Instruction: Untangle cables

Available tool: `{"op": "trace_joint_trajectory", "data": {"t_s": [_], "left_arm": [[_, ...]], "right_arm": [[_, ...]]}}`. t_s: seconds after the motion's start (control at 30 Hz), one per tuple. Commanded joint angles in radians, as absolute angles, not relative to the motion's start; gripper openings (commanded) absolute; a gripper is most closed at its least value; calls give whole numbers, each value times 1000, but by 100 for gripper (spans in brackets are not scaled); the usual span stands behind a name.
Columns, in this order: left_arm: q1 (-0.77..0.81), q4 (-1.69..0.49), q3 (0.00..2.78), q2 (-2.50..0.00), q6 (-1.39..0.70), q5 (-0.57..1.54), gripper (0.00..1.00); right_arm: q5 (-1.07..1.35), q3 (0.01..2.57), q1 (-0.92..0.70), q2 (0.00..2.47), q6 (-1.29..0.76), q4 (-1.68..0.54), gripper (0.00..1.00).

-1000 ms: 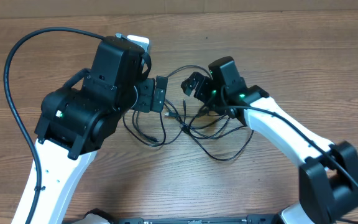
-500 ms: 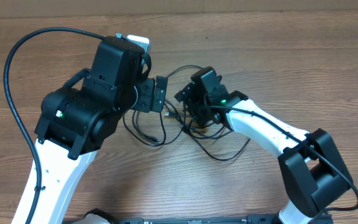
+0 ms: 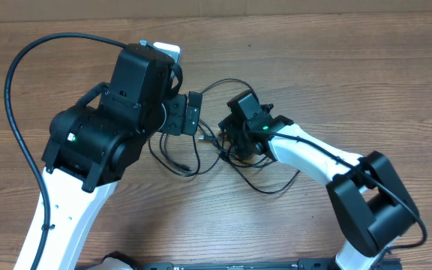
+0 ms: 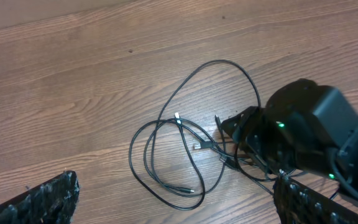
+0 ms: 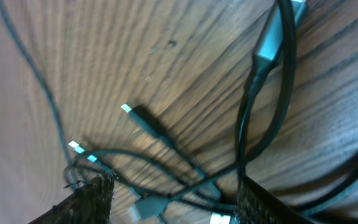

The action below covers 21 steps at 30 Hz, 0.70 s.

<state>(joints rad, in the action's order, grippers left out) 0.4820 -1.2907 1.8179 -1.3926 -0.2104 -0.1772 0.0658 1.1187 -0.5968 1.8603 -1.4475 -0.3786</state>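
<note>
Black cables [image 4: 205, 144] tangled on wooden table [image 4: 73, 74], partly hidden under right gripper [image 5: 169, 186] (jaws apart astride the cords); left gripper [image 4: 176, 183] wide open above the tangle.

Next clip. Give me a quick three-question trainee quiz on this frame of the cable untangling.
1. True or false: the left claw is shut on a cable.
2. The right claw is: A) down over the tangled cables; B) parked off the table; C) gripping the left arm.
3. What surface do the cables lie on?
Key: 1 false, it stands open and empty; 2 A; 3 the wooden table.
</note>
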Motion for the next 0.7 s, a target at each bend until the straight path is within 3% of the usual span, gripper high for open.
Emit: {"op": "trace_joint_trajectory", "data": {"t_s": [0.0, 0.27, 0.67], "left_arm": [[476, -1290, 1823, -1395, -217, -191, 100], [476, -1290, 1823, -1395, -217, -191, 100], [476, -1290, 1823, -1395, -217, -190, 99]], "right_arm": [[50, 1110, -604, 1888, -1478, -356, 61], [54, 1110, -608, 1949, -1478, -346, 52], [76, 1110, -607, 1983, -1477, -349, 26]]}}
